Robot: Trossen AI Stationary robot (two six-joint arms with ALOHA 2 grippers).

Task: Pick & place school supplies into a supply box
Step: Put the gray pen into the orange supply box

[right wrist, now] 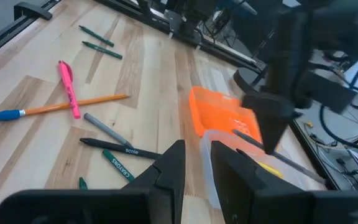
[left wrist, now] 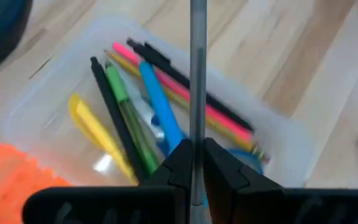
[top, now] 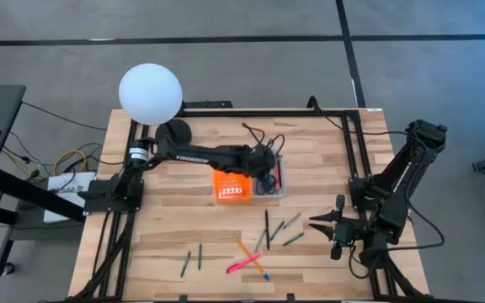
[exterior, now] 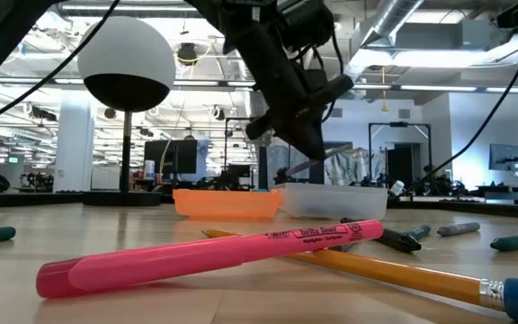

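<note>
- Left gripper (left wrist: pixel 196 163) is over the box (left wrist: pixel 277 140), pinched tight on a thin grey pen (left wrist: pixel 197 74), held partway along the barrel so both ends stick out past the fingers.
- The pen hangs tilted above the clear tray in the low view, not resting in it yet.
- It looks light, stiff and a bit slick. I'd guess a mid-barrel pinch is the way to go, since an end grip would let it swing.
- The tray already has a bunch in it: pink, blue, green, yellow and black ones lying roughly lengthwise. The orange lid (top: pixel 231 187) sits right beside it.
- The tray looks flimsy, so I reckon it would slide if bumped.
- Right gripper (top: pixel 337 227) is parked at the table's right side with nothing in it, fingers a little apart.
- Left on the table: pink marker (top: pixel 244 263), yellow pencil (top: pixel 249 257) and some dark pens (top: pixel 280 229).
</note>
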